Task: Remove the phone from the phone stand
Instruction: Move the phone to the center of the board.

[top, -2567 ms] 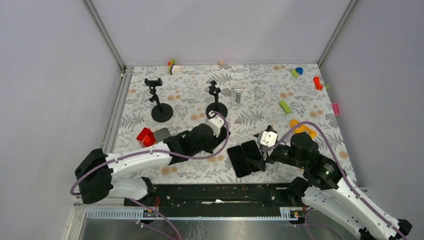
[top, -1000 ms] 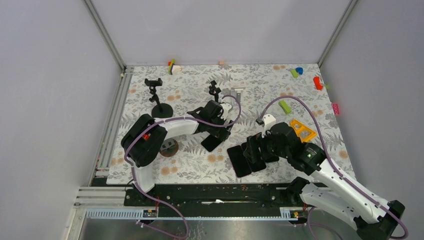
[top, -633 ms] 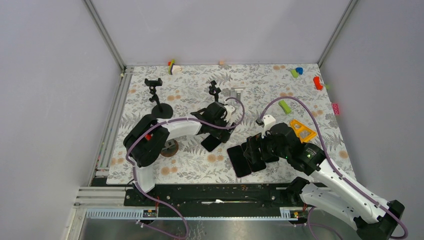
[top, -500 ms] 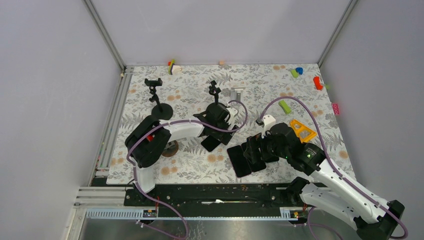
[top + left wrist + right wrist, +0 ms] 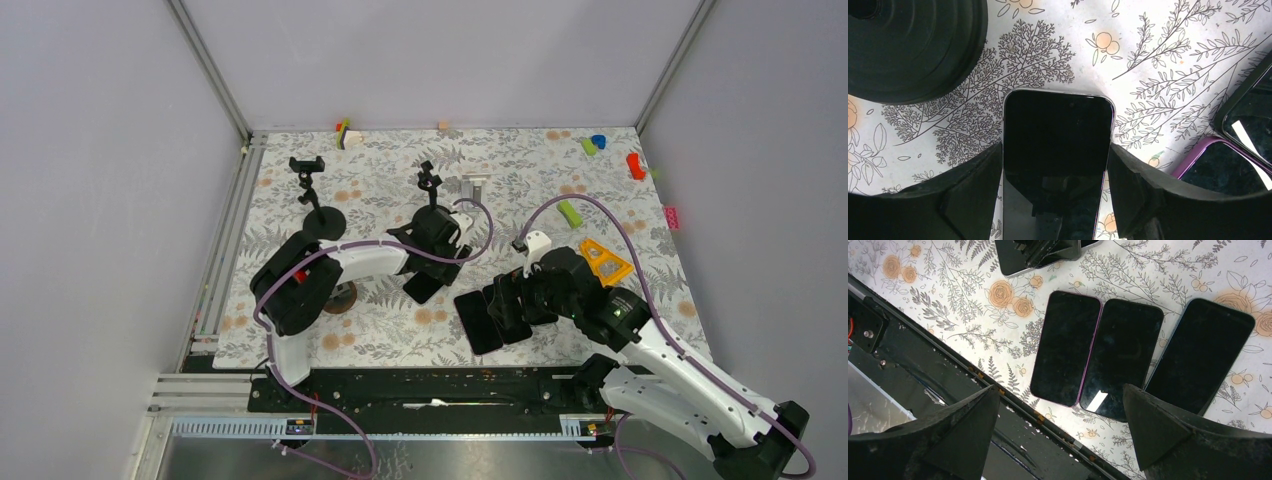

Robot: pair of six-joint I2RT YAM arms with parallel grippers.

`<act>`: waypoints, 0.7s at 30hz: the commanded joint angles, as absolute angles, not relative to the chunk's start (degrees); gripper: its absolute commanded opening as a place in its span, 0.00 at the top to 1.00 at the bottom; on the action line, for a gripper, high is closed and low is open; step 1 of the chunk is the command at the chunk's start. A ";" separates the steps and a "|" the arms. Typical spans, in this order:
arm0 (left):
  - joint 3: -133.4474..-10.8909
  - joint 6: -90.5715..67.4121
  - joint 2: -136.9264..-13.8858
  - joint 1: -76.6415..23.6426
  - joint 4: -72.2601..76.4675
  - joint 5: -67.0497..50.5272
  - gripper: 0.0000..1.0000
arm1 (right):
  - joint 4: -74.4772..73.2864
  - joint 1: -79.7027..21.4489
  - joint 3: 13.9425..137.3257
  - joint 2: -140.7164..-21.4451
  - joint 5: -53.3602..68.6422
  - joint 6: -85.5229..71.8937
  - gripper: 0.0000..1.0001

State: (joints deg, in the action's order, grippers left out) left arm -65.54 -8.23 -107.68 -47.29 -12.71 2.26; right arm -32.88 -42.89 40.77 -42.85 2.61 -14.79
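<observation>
phone (image 5: 1057,125): flat on the table (image 5: 1168,60), screen up, just beside the stand base (image 5: 913,45), off the stand | left gripper (image 5: 1054,170): fingers clamped on both long edges of the phone | right gripper (image 5: 1060,390): jaws wide apart, empty, above three other phones (image 5: 1123,355)

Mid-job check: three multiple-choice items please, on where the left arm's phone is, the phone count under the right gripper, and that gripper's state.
1. The phone inside the left gripper lies: A flat on the mat beside a stand base; B clamped in a stand; C on the rail.
2. Phones side by side under the right gripper: A one; B three; C six.
3. Right gripper: A open, empty; B shut on a phone; C shut on a block.
Answers: A, mat pattern surrounds it; B, three dark screens in a row; A, jaws wide, nothing held.
</observation>
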 commanded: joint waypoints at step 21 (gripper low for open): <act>-56.42 -47.85 -102.03 -60.23 -33.95 8.07 0.66 | -32.87 -42.54 41.62 -41.21 1.68 -17.07 0.02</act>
State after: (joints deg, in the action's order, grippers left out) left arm -56.12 -34.85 -97.51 -56.69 -22.83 11.14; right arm -32.93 -42.89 39.88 -40.84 2.50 -15.75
